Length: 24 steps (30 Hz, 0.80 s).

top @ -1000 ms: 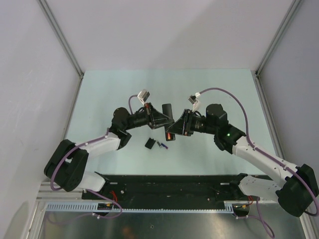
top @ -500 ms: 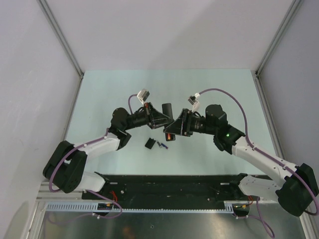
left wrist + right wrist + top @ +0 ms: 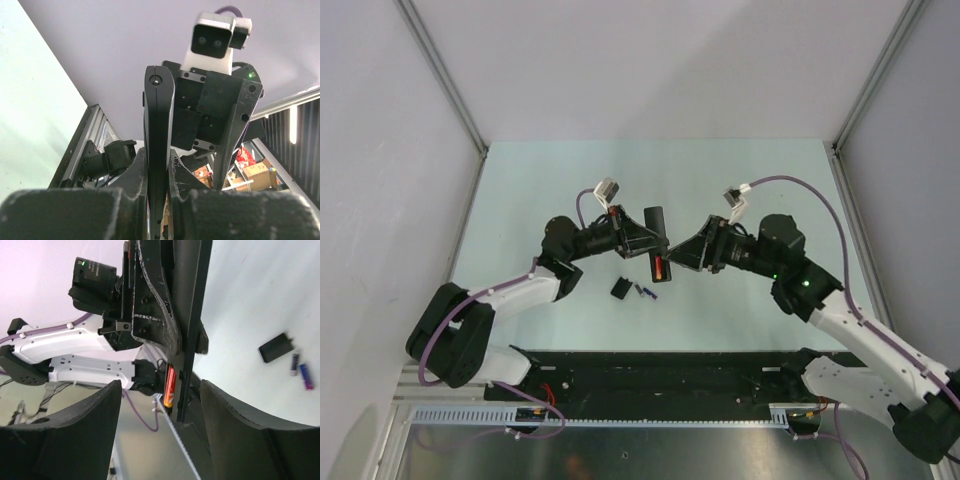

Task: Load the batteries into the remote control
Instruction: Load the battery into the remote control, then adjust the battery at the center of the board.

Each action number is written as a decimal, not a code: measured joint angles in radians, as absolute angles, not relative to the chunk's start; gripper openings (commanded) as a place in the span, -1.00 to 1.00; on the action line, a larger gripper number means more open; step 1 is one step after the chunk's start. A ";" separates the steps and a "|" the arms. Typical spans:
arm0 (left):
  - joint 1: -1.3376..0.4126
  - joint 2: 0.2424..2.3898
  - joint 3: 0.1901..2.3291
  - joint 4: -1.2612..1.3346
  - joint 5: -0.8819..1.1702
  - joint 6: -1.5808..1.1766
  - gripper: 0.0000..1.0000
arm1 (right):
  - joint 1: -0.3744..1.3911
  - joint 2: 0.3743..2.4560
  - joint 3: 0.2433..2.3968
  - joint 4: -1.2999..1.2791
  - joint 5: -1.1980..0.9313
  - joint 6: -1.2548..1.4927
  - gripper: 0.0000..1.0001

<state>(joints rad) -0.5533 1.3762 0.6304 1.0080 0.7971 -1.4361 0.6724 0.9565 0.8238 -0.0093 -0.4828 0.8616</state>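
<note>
Now the closed left hand (image 3: 645, 243) holds the remote control (image 3: 657, 262); loose batteries (image 3: 643, 291) lie just left of the open, empty right hand (image 3: 676, 258).

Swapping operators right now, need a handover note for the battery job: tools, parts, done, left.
Left tool: shut on the remote, held above the table.
Right tool: open, empty, beside the remote.
Done: red-orange battery looks seated in the remote's open bay.
Loose on the table: two dark batteries and the back panel.
Left: probably load a dark battery, then snap the back panel on.
</note>
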 measured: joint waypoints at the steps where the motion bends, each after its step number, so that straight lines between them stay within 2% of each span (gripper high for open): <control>1: -0.547 1.376 0.630 1.008 0.797 -1.435 -1.00 | 0.668 0.930 0.827 -0.033 -0.460 0.847 0.36; 5: -0.498 1.363 0.615 1.009 0.797 -1.431 -1.00 | 0.658 0.849 0.834 -0.137 -0.348 0.776 0.27; 8: -0.435 1.313 0.554 1.009 0.800 -1.430 -1.00 | 0.658 0.863 0.838 -0.219 -0.251 0.718 0.13; 17: -0.326 1.152 0.363 0.953 0.827 -1.378 -1.00 | 0.739 1.224 0.816 -0.319 -0.017 0.565 0.05; 24: -0.285 1.007 0.349 0.779 0.842 -1.258 -1.00 | 0.850 1.417 0.856 -0.316 0.071 0.455 -0.02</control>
